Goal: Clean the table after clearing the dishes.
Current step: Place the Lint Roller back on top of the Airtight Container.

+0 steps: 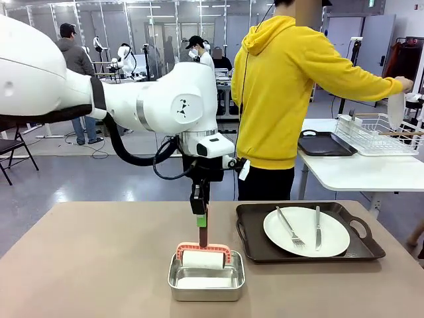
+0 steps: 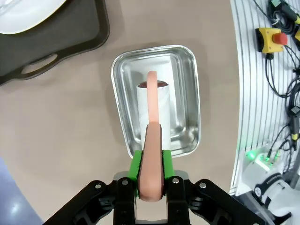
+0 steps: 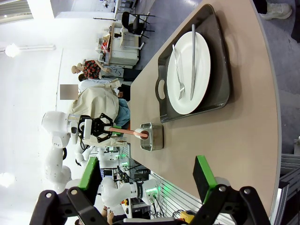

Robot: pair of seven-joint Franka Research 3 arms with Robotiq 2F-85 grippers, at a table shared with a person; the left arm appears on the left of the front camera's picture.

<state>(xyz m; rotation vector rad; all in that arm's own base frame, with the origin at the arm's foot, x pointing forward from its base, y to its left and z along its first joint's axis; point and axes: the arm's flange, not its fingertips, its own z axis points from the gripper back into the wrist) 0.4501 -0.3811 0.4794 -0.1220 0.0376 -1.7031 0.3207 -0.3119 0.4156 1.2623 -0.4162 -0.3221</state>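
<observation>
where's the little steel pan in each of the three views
Front view: steel pan low centre, left of the dark tray.
Left wrist view: pan mid-frame, with the tray at top left.
Right wrist view: pan near centre, below the tray.
Shared landmark: the dark tray.

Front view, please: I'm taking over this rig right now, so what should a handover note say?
Left gripper: shut on the lint roller handle, with the roll just above the steel pan.
Right gripper: open, holding nothing.
Dishes: a plate with fork and knife sits on its tray on the table. The person's hand holds another plate at the wire rack on the white table, beside a second tray.
Done: one setting cleared.
Left: clear the last tray, then roll the table.
</observation>
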